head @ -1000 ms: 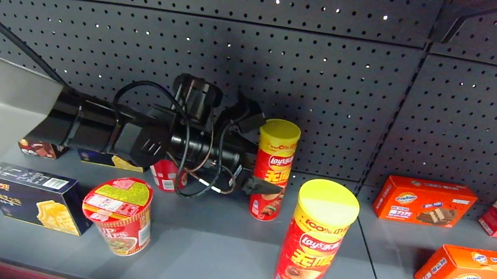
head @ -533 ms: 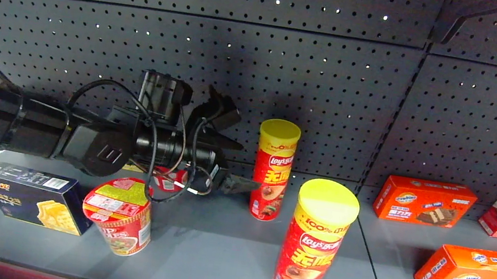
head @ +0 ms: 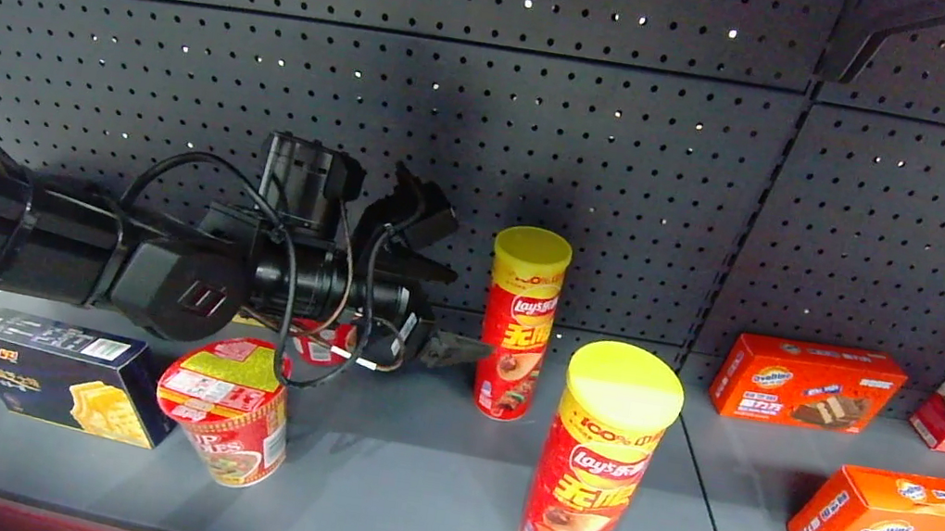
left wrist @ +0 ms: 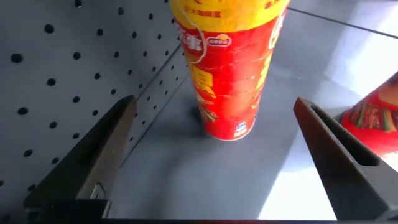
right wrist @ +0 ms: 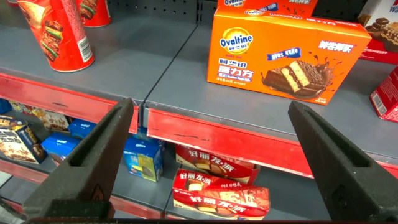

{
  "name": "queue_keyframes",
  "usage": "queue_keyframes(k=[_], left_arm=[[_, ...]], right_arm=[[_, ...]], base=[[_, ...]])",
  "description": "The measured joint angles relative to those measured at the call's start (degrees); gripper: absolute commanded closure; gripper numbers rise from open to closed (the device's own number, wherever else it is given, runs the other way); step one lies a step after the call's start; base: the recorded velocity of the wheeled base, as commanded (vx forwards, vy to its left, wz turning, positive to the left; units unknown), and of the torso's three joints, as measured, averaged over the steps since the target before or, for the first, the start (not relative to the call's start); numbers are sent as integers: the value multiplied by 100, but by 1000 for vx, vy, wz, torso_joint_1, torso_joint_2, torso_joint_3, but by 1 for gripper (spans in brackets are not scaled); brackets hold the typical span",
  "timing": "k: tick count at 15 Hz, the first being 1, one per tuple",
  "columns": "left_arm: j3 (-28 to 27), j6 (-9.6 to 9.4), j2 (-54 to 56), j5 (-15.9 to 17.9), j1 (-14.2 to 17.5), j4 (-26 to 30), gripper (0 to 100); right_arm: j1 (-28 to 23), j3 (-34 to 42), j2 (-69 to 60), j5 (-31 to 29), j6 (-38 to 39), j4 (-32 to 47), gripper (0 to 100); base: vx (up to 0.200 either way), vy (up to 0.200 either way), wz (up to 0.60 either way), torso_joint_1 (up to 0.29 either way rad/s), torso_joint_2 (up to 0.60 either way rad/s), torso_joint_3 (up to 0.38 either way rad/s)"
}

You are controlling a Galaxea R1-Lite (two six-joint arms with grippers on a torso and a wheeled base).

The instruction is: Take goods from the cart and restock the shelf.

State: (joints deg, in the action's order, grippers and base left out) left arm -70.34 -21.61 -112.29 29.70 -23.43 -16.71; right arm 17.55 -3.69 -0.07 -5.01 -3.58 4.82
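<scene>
Two tall red chip cans with yellow lids stand on the grey shelf (head: 421,483). The rear can (head: 520,324) is near the pegboard, the front can (head: 598,462) nearer the edge. My left gripper (head: 462,334) is open just left of the rear can, apart from it. In the left wrist view the rear can (left wrist: 230,68) stands upright beyond my left gripper (left wrist: 214,106), between its spread fingers (left wrist: 93,162), and the front can (left wrist: 379,112) shows at the edge. My right gripper (right wrist: 208,118) is open and holds nothing, low before the shelf's red rail (right wrist: 217,134).
A red cup of noodles (head: 226,407) and dark boxes (head: 67,374) sit under and left of the left arm. Orange boxes (head: 912,523) lie on the right section; one orange box (right wrist: 286,53) faces the right gripper. Lower shelves hold more packets (right wrist: 217,193).
The left gripper, which was around the rear can, has drawn back to the left and left it standing. A brown box at far left has come further into view.
</scene>
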Motion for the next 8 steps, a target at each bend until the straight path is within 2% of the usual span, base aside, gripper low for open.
queue_keyframes(k=[5, 7, 8], left_arm=[[-204, 18, -130, -193, -95, 5, 0], [-286, 156, -224, -580, -176, -4, 0], [-308, 229, -265, -666, -217, -6, 0]], right_arm=[[0, -10, 0, 0, -7, 9, 0], [0, -10, 0, 0, -7, 9, 0], [0, -10, 0, 0, -7, 9, 0]], base=[[0, 0, 0, 0, 0, 0], [0, 0, 0, 0, 0, 0], [0, 0, 0, 0, 0, 0]])
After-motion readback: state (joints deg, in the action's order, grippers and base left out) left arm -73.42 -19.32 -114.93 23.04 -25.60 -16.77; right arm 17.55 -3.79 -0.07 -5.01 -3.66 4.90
